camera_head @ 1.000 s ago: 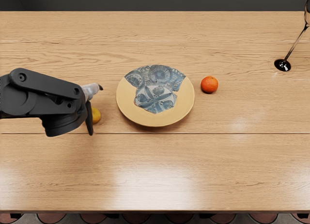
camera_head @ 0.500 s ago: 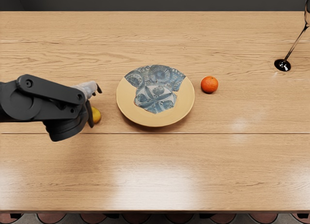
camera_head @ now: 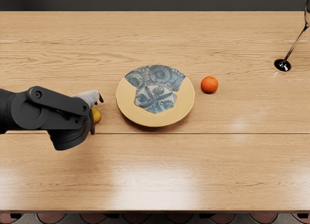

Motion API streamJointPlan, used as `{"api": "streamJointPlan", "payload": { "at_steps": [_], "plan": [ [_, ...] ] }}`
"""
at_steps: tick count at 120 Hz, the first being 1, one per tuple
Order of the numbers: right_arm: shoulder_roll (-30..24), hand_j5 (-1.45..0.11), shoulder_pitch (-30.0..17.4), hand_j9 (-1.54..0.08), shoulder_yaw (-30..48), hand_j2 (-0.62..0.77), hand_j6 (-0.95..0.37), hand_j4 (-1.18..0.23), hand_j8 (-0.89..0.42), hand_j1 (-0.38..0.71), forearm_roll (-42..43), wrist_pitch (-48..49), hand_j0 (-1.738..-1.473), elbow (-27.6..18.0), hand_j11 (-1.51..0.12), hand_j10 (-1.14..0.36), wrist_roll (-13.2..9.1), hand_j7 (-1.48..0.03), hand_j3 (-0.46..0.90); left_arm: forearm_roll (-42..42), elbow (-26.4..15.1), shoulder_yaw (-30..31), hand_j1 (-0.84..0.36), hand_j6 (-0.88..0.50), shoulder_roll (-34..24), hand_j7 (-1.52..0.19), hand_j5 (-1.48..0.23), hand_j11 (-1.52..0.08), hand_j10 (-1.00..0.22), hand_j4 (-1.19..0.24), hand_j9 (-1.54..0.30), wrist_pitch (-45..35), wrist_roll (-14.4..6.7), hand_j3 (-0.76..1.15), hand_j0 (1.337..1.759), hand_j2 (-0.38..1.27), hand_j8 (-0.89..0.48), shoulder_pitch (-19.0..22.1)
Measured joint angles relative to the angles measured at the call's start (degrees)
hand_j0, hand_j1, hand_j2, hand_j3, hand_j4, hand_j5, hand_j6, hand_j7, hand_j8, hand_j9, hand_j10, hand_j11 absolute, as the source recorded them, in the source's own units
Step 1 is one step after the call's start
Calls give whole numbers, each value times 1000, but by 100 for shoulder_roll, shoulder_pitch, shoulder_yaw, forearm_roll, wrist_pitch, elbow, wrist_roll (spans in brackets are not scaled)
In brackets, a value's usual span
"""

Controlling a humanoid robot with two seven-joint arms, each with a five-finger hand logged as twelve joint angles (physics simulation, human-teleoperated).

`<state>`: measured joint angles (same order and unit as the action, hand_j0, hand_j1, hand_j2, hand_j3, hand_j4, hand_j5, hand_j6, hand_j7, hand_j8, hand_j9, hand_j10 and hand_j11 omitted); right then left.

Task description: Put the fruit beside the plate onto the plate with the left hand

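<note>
The left arm (camera_head: 19, 110) is big and black. It comes in from the left edge of the wooden table (camera_head: 155, 166). At its end, the left hand (camera_head: 72, 123) sits low over the wood, a little way left of the plate. It covers most of the yellow fruit (camera_head: 97, 116).

Only a small bit of that fruit peeks out on the hand's right side. The bit that shows is round and smooth, yellow with some orange in it. The fruit lies on the table near the plate's left rim and does not touch it. It is not on the plate. The hand is right against the fruit, but I cannot tell if it is gripping it or just resting over it.

Next comes the plate (camera_head: 127, 111). It is round, with a tan rim and a blue-grey pattern in the middle.

Just right of the plate lies a small round orange (camera_head: 209, 84), on the wood and apart from the rim.

Far to the right, near the back, stands a wine glass (camera_head: 283, 65). It has a dark round foot, and its thin stem leans up out of the picture.
</note>
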<state>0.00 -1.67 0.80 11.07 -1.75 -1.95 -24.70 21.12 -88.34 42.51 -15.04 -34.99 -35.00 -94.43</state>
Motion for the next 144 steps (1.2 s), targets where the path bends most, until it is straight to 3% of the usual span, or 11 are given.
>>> {"api": "streamJointPlan", "payload": {
  "at_steps": [144],
  "plan": [
    [0,0,0,0,0,1,-2,-1,-1,-349,0,1,-1658,-1,0,-1,0,0,0,335,169,255,-11,-302,115,-391,-391,-391,-301,-301,-391,-1,0,0,1658,61,-302,74]
  ]
}}
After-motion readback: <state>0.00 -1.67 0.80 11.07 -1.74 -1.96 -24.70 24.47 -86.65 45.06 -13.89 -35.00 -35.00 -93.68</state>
